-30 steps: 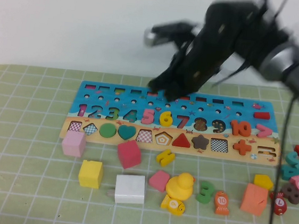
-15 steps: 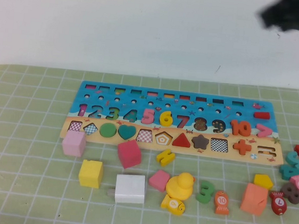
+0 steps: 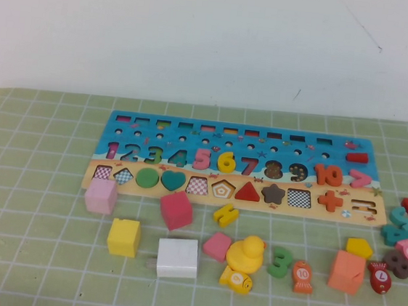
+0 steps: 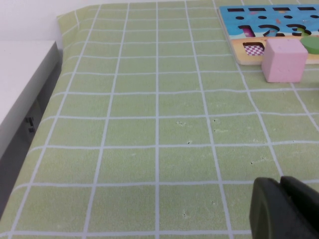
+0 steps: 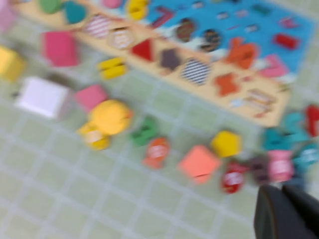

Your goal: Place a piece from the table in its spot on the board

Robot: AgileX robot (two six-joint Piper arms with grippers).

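Note:
The yellow "6" (image 3: 226,161) lies in its slot on the board (image 3: 192,128), between the pink 5 and the red 7. It also shows in the right wrist view (image 5: 137,7). Neither arm shows in the high view. My left gripper (image 4: 279,183) is shut and empty, well above bare tablecloth at the table's left side, away from the board (image 4: 239,20). My right gripper (image 5: 283,191) is shut and empty, held high above the loose pieces near the board's right end (image 5: 251,22).
Loose pieces lie in front of the board: pink cube (image 3: 101,195), red cube (image 3: 176,210), yellow cube (image 3: 124,237), white cube (image 3: 178,258), yellow duck (image 3: 246,254), green 3 (image 3: 280,262), yellow pentagon (image 3: 359,247), orange block (image 3: 346,271). The table's left edge (image 4: 60,45) drops off.
The right arm, over the board's middle a second ago, has lifted away up and to the right and left the high view. The 6 stays in its slot.

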